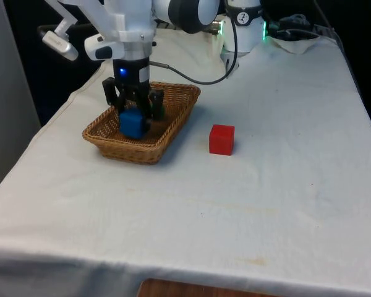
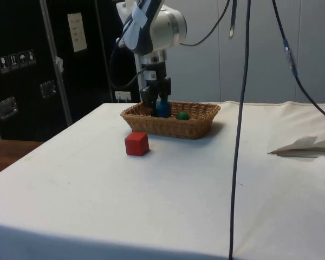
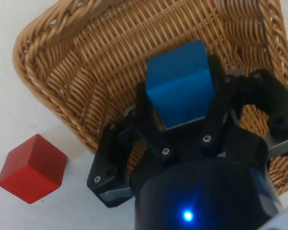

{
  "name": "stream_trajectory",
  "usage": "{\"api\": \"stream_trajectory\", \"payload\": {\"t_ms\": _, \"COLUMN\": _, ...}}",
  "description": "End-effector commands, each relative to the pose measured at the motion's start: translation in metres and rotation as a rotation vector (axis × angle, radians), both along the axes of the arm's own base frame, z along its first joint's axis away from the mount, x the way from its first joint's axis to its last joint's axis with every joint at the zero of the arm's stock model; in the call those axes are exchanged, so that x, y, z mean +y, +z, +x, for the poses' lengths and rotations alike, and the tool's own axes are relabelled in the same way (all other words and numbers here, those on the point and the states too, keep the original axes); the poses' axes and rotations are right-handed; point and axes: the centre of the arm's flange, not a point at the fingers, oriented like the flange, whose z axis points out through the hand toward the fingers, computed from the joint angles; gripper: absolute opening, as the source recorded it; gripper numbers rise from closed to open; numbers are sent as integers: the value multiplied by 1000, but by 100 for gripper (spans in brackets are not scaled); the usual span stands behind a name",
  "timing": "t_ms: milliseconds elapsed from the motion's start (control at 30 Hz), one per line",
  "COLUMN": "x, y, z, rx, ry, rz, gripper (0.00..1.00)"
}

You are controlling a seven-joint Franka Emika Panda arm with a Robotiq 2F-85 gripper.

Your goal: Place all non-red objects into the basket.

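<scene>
My gripper (image 1: pixel 134 119) is lowered into the wicker basket (image 1: pixel 127 151) and is shut on a blue cube (image 1: pixel 132 124). In the wrist view the cube (image 3: pixel 180 81) sits between the two black fingers (image 3: pixel 144 103) above the basket's woven floor (image 3: pixel 62 72). From the side, the gripper (image 2: pixel 158 105) and blue cube (image 2: pixel 163 109) stand at the basket's (image 2: pixel 173 129) left part. A green ball (image 2: pixel 182 115) lies inside the basket beside them. A red cube (image 1: pixel 222 139) rests on the white cloth outside the basket, towards the front view's right.
A crumpled white sheet (image 2: pixel 309 146) lies on the cloth away from the basket. A dark cable (image 2: pixel 241 108) hangs down through the side view. The red cube (image 3: pixel 32 168) lies close to the basket's outer rim.
</scene>
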Motion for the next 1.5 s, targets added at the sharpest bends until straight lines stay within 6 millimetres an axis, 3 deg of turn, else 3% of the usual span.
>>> {"api": "stream_trajectory", "payload": {"t_ms": 0, "x": -1, "y": 0, "z": 0, "rx": -2, "ry": 2, "rz": 8, "gripper": 34}}
{"api": "stream_trajectory", "payload": {"t_ms": 67, "x": -1, "y": 0, "z": 0, "rx": -2, "ry": 1, "rz": 9, "gripper": 53}}
{"api": "stream_trajectory", "payload": {"t_ms": 100, "x": -2, "y": 1, "z": 0, "rx": -3, "ry": 1, "rz": 9, "gripper": 74}}
{"api": "stream_trajectory", "payload": {"t_ms": 200, "x": -1, "y": 0, "z": 0, "rx": 1, "ry": 1, "rz": 0, "gripper": 99}}
{"api": "stream_trajectory", "payload": {"t_ms": 500, "x": -1, "y": 0, "z": -1, "rx": 1, "ry": 0, "rz": 1, "gripper": 100}}
{"api": "stream_trajectory", "payload": {"t_ms": 767, "x": 1, "y": 23, "z": 2, "rx": -19, "ry": -3, "rz": 31, "gripper": 100}}
{"api": "stream_trajectory", "payload": {"t_ms": 1467, "x": 65, "y": 69, "z": 14, "rx": -23, "ry": 33, "rz": 45, "gripper": 100}}
